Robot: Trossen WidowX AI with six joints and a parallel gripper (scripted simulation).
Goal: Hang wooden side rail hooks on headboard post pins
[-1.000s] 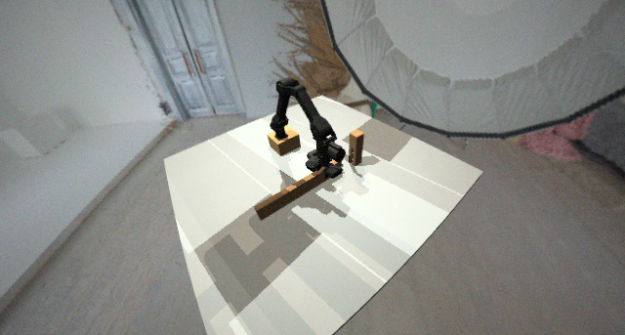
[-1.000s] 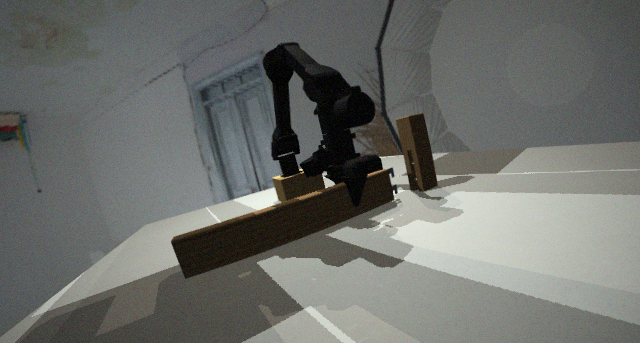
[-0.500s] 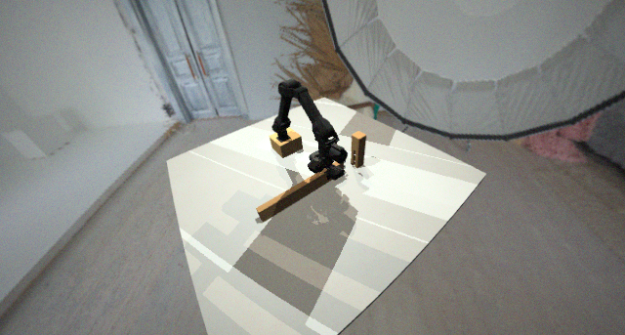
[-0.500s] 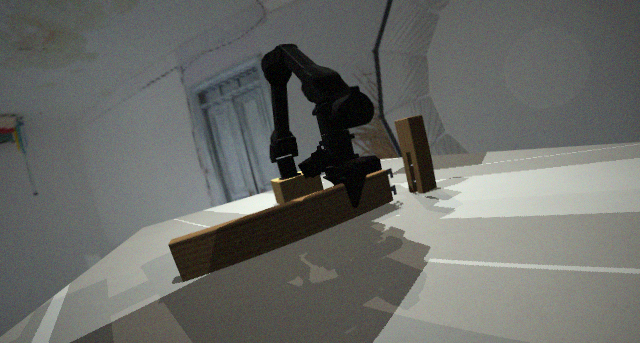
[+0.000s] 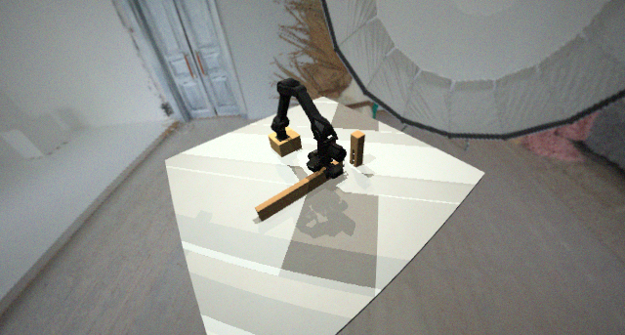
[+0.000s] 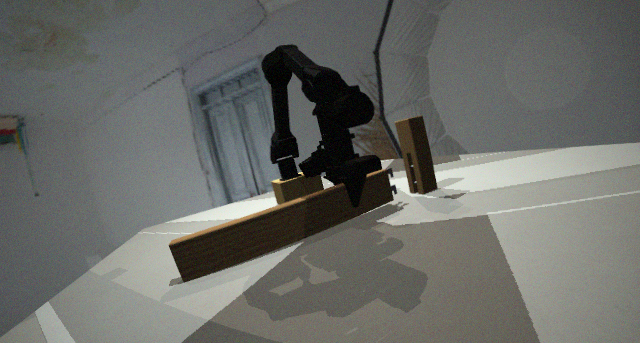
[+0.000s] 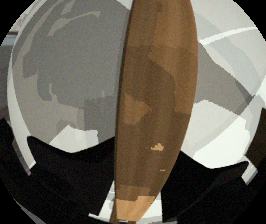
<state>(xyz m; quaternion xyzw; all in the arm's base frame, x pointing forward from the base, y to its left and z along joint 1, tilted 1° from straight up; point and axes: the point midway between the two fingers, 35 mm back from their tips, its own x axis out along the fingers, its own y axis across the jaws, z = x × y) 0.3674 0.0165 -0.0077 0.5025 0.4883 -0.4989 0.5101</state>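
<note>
Exterior view has the wooden side rail [image 5: 290, 194] [image 6: 250, 233] [image 7: 156, 85] running slantwise over the pale table [image 5: 415, 218] [image 6: 575, 258] [image 7: 224, 125], hook end pointing towards the headboard post [image 5: 357, 151] [image 6: 424, 158], broad side upright; gripper [image 5: 331, 169] [image 6: 356, 199] [image 7: 142, 139] is near the hook end, fingers [image 5: 334, 170] [image 6: 356, 190] pinching the rail, one on each side in wrist view. Two dark steel hooks [image 6: 394, 189] stick out of the rail's end, one above the other, apart from the post, with a gap between, so rail not hung. Far end is low at the table, can't tell for sure if it touches. Post stands upright on the table, slot [image 6: 412, 169] in the face towards the rail, pins inside too small to make out properly. Black arm [image 5: 308, 105] [image 6: 281, 103] rises from a yellowish wooden block [image 5: 295, 146] [image 6: 314, 184], bends over at the top and comes down to the rail. Arm shadow falls on the table beside the rail, patches of light and shade all over the tabletop and on the rail's upper edge in wrist view. Dark brown block [image 7: 264, 137] cut off at the right of wrist view, can't tell which piece it is. Background: blue-grey double doors [image 5: 195, 66] [image 6: 240, 133], big round dark-rimmed pale panel [image 5: 425, 101] [image 6: 435, 43]; any lettering on the arm is too dark to read
</note>
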